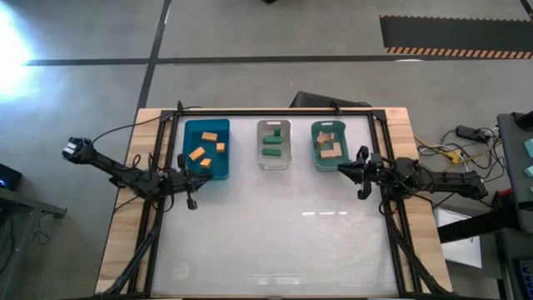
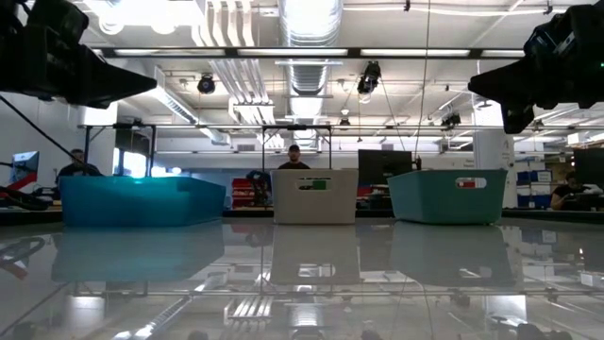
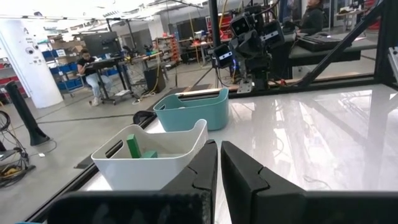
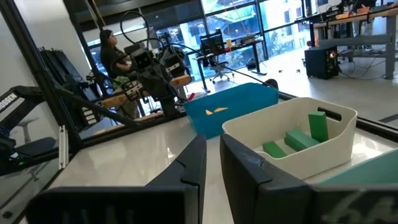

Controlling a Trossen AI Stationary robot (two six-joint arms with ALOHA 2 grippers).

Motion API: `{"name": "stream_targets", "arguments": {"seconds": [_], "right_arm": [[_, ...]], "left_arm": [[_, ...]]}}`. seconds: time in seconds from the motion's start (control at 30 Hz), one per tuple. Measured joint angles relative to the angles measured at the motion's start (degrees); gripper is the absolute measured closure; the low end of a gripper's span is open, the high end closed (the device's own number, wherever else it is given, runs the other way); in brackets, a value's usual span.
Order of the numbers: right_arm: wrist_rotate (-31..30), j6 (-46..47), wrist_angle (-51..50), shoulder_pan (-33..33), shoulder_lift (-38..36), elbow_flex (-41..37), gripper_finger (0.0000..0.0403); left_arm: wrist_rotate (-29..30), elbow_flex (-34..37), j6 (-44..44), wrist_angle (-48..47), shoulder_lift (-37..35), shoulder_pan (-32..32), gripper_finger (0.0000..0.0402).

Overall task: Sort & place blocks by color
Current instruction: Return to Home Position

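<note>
Up high, both claws hang above the counter (image 1: 275, 242), one at each side rail of the black frame (image 1: 275, 112) that rims it. Between them, and from them to the near edge, a broad bare stretch of glossy counter lies open.

The left claw (image 3: 219, 149) is clenched on nothing. The blue bin (image 1: 188, 137) sits just beside it on the far side, with the orange blocks (image 1: 197, 154) lying loose inside.

The right claw (image 4: 213, 143) is likewise clenched and holds nothing. The teal bin (image 1: 316, 133) is just beside it, toward the far edge, with the tan blocks (image 1: 331, 152) in it.

The white bin (image 1: 286, 158) stands between the two claws, well apart from each, and holds the green blocks (image 1: 272, 152), one upright.

All three bins line up along the far rail, apart from one another.
</note>
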State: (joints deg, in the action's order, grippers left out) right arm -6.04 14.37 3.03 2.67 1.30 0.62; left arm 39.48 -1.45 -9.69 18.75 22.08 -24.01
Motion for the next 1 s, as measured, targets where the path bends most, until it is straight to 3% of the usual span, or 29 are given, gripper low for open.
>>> {"name": "stream_targets", "arguments": {"seconds": [1.0], "right_arm": [[0.0, 0.0, 0.0, 0.0, 0.0, 0.0, 0.0367]], "left_arm": [[0.0, 0.0, 0.0, 0.0, 5.2, 0.0, 0.0396]]}}
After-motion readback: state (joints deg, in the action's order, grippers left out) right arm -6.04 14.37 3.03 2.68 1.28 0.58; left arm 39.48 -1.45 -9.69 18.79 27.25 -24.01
